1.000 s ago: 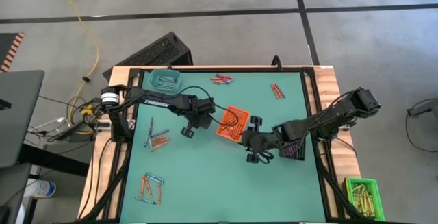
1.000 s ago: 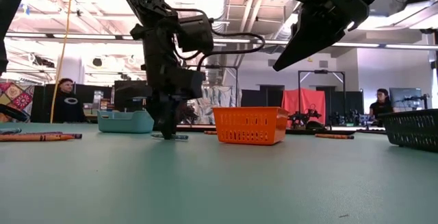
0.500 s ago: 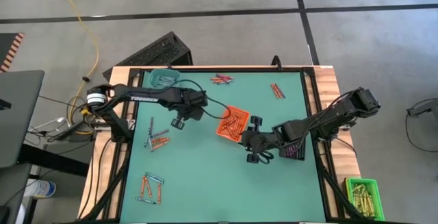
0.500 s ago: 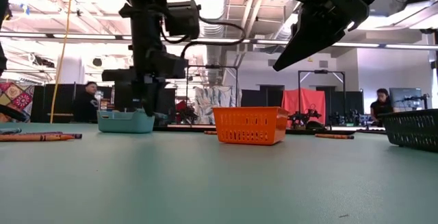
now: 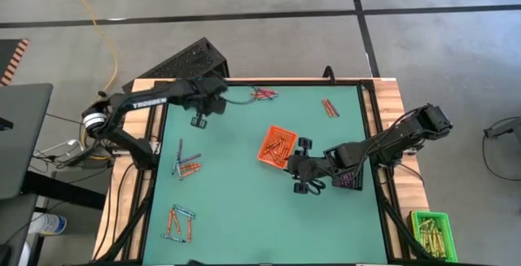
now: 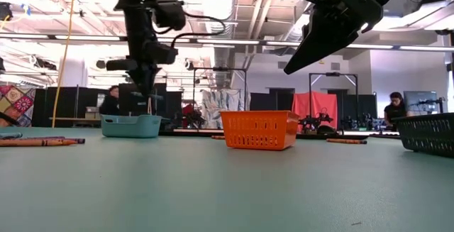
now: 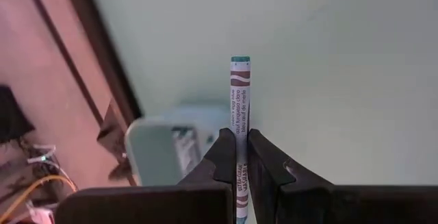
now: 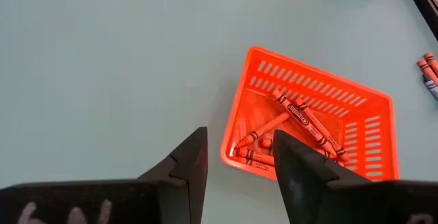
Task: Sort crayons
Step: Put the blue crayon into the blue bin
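1. Left end effector point(image 7: 237, 157) pinches a slim paper-wrapped blue-grey crayon point(image 7: 239, 107) between its dark fingers, the stick poking straight out past the tips.
2. It hangs at the far left of the smooth green worktop point(image 5: 244, 209), just above the teal plastic tray point(image 6: 130, 125).
3. Right end effector point(image 8: 236, 157) hovers with fingers spread and nothing between them, just right of the orange slotted basket point(image 5: 276, 146) at mid-worktop.
4. Orange-red crayons point(image 8: 301, 114) lie jumbled inside that basket.
5. More loose crayons point(image 5: 186, 167) lie on the left side, others point(image 5: 179, 224) at the near left and some point(image 5: 263, 94) along the far edge.
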### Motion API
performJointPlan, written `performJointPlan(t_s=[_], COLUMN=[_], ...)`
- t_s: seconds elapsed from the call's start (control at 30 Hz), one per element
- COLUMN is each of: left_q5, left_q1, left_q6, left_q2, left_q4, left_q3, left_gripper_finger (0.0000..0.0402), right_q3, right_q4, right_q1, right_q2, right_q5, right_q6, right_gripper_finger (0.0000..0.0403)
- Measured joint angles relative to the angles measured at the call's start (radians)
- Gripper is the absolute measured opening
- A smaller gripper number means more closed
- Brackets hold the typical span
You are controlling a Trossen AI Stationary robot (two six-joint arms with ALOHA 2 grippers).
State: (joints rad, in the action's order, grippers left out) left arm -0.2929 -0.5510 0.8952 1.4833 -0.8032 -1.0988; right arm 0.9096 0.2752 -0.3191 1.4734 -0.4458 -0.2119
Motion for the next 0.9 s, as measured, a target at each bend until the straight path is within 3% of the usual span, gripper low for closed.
performJointPlan(t_s=[0.17,0.47,0.73,0.9], left_q5=[0.029,0.05,0.098,0.099], left_q1=[-0.141,-0.309,-0.333,-0.333], left_q6=[0.044,0.126,0.12,0.09], left_q2=[-0.011,-0.009,-0.009,-0.009], left_q4=[0.004,0.17,0.212,0.212], left_q3=[0.0,0.056,0.057,0.057], left_gripper_finger=[0.0,0.0004,0.0021,0.0057], right_q3=[0.0,0.0,0.0,0.0], right_q4=[-0.002,-0.023,-0.031,-0.031], right_q1=[0.0,0.0,0.001,0.001], right_q2=[0.0,0.0,0.0,0.0], right_q5=[0.0,-0.001,-0.001,-0.001], right_q6=[0.0,-0.014,-0.024,-0.027], right_gripper_finger=[0.0159,0.0159,0.0159,0.0159])
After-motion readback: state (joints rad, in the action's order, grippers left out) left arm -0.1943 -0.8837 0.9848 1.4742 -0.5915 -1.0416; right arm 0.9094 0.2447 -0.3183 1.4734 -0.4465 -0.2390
